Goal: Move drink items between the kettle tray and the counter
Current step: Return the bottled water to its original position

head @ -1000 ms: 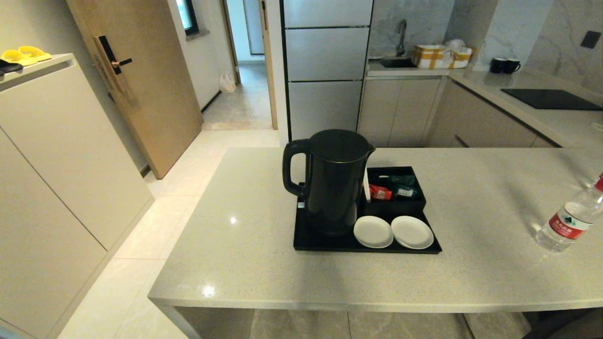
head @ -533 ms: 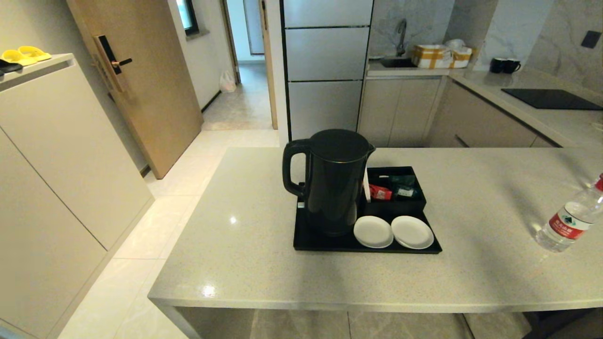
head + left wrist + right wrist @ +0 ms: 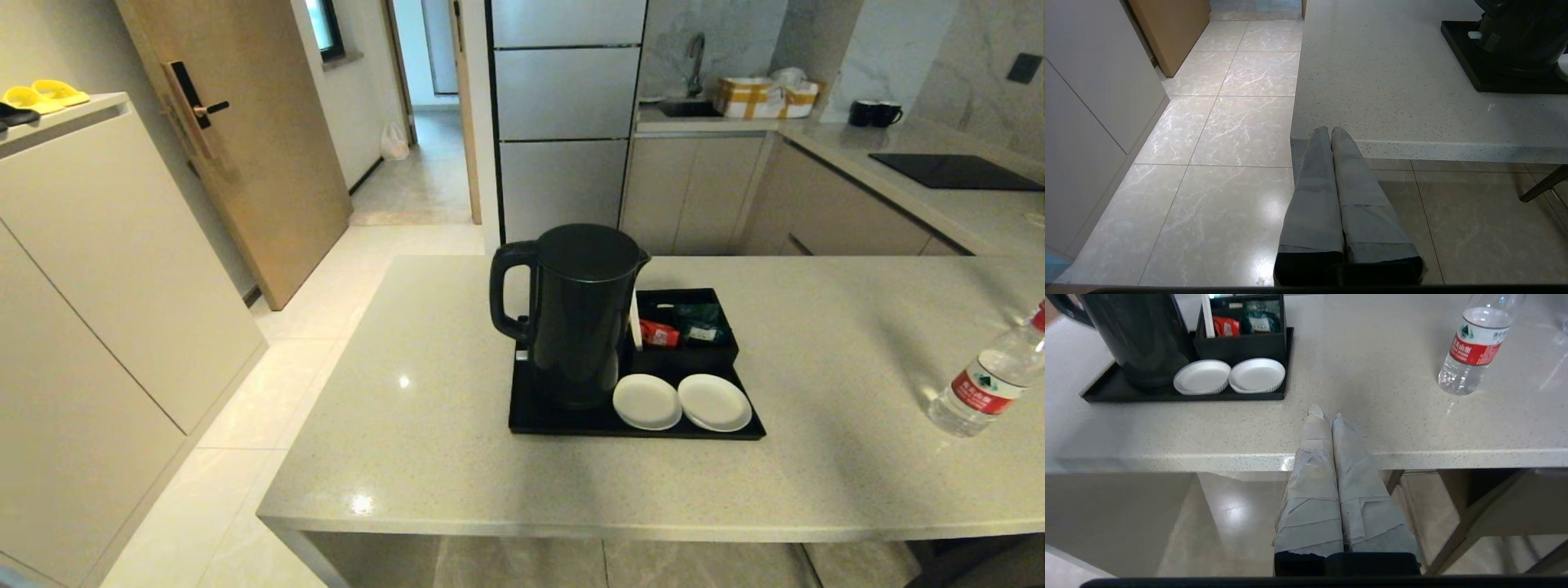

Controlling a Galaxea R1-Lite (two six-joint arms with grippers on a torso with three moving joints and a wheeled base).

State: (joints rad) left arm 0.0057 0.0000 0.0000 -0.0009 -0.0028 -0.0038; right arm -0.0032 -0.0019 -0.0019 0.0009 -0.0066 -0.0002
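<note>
One clear water bottle with a red-and-white label stands on the beige speckled counter at the far right. The black kettle tray sits mid-counter, carrying a black kettle, two white saucers and a sachet box. My right gripper is shut and empty, hanging just off the counter's front edge, between tray and bottle. Off the counter's near left corner, my left gripper is shut and empty. Neither arm shows in the head view.
A chair frame stands under the counter on the right. Tiled floor and tall cabinets lie to the left. Behind are a fridge, a sink worktop with a hob and two black mugs.
None in the head view; the bottle, tray and kettle stay where they were.
</note>
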